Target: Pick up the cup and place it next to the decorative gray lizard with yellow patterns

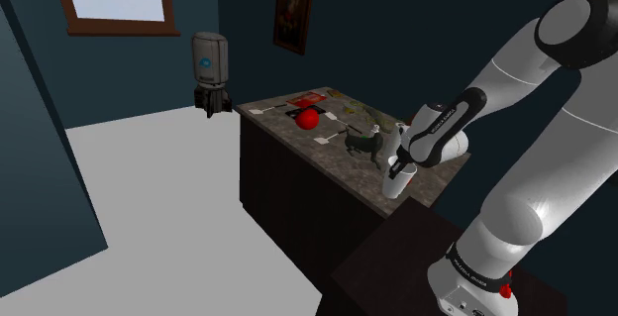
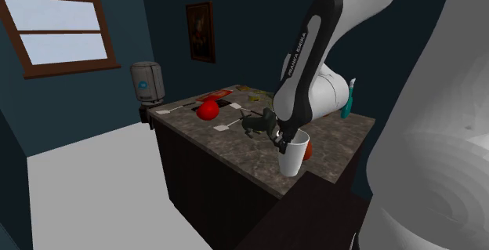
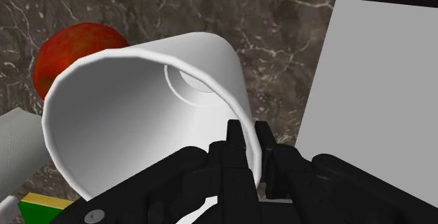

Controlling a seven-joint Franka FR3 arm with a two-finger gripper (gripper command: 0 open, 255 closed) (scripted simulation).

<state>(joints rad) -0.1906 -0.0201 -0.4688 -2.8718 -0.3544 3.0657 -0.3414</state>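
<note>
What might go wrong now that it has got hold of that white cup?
The fingers pinch only the rim wall of the white cup, so it may slip or swing. A red round fruit sits right beside the cup and might get knocked and roll. The cup is near the edge of the counter; dropped there, it may fall to the floor.

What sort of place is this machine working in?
It looks like a room in a house, perhaps a living room or kitchen corner: a wood-framed window, a framed picture on the dark wall, and a stone-topped counter where the pincer grips a white cup.
</note>
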